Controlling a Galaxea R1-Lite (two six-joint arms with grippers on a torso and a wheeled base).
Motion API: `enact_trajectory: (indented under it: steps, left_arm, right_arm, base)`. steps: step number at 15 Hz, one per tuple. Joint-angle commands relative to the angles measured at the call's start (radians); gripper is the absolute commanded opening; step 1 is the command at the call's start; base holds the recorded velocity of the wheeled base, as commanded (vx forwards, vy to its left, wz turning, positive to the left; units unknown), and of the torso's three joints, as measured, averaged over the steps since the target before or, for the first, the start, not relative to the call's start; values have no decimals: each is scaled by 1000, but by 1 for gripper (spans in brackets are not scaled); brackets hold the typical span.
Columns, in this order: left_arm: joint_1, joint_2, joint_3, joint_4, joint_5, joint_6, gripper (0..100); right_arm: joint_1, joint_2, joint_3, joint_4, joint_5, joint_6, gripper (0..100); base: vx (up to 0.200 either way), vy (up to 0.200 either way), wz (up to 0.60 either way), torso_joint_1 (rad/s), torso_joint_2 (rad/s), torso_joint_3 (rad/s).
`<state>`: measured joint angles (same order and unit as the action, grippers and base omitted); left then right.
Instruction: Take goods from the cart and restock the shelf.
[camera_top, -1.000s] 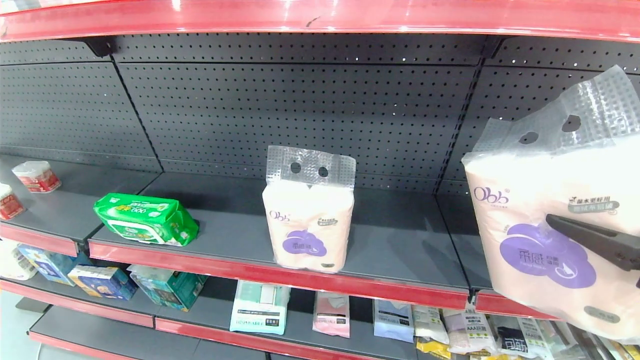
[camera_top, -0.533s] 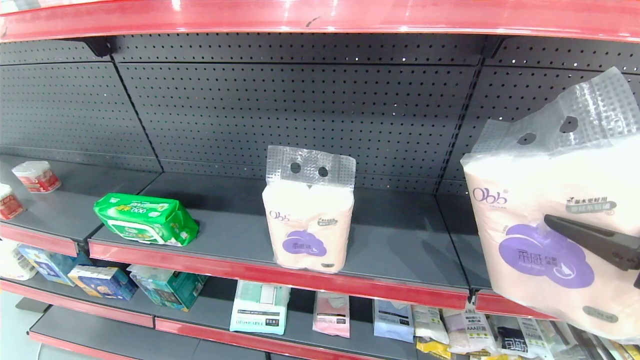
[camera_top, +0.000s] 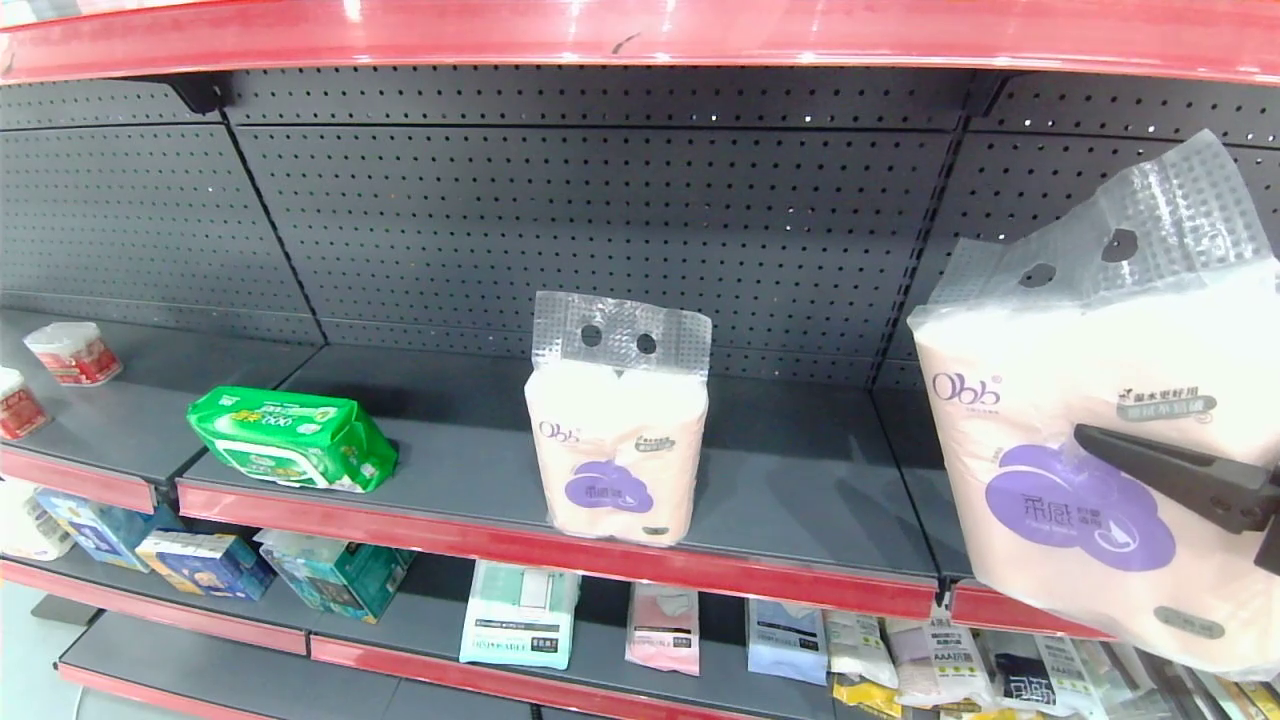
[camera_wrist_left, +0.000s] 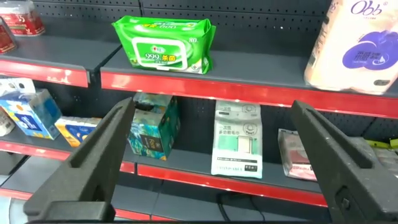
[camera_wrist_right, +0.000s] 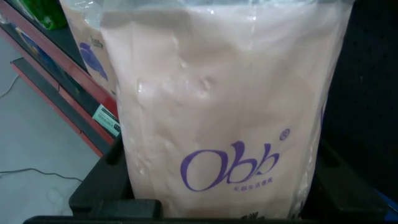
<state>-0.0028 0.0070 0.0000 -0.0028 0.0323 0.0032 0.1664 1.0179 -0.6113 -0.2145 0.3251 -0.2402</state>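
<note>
One tissue pack, clamped in the right claw, has crept a touch toward the standing pack on the shelf, still airborne well to its right, so set-down looks next; left claw gapes wide, empty.

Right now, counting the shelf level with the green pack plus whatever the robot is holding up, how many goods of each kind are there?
Pink tissue roll packs: 2, the shelf pack and the held pack.
Green wipes pack: 1.
Small red-and-white packs: 2, the farther one and the nearer one.
Total: 5.
</note>
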Motion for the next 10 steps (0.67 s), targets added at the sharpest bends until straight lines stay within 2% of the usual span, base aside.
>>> enact_trajectory:
  steps: [1,3,6,7,10]
  left_arm:
    - [0,-1,0,0,1,0,100]
    - [0,-1,0,0,0,0,100]
    - [0,-1,0,0,1,0,100]
    - [0,-1,0,0,0,0,100]
    - [0,-1,0,0,0,0,100]
  right_arm:
    - [25,31,-15,-3,0,-1,0]
    - [74,88,-48,-5,0,1,0]
    - [76,196,-59,-123,0,4,0]
    - [78,268,-59,-212,-1,4,0]
    - [82,354,-62,-247,0,9,0]
  base:
    - [0,0,0,0,0,0]
    - [0,0,0,0,0,0]
    - [0,0,0,0,0,0]
    - [0,0,0,0,0,0]
    - [0,0,0,0,0,0]
